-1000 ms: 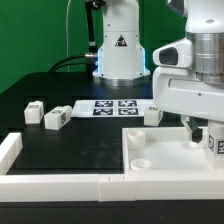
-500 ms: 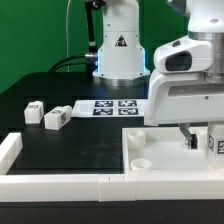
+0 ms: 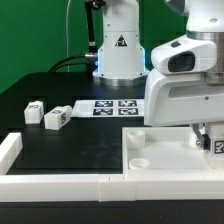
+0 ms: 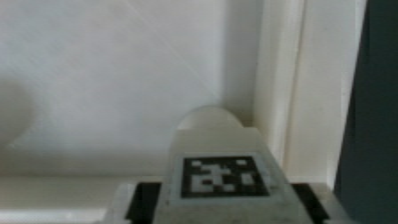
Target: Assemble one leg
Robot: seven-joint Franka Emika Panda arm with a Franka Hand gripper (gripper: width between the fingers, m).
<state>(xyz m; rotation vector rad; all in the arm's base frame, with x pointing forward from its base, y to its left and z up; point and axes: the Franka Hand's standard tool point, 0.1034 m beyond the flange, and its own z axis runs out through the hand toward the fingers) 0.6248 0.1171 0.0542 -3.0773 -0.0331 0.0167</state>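
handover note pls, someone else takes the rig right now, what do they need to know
Gripper: down over the panel at the exterior view's right, shut on a leg; the wrist view shows the tagged block between the fingers.
Panel: lies flat inside the white frame; one round socket shows empty near its front.
Other legs: two lie loose on the black table at the exterior view's left. The fourth is not visible.
Marker board: flat behind them.
Done: one leg picked up and brought over the panel.
Left: seat that leg in a socket; whether it is in yet, I cannot tell.
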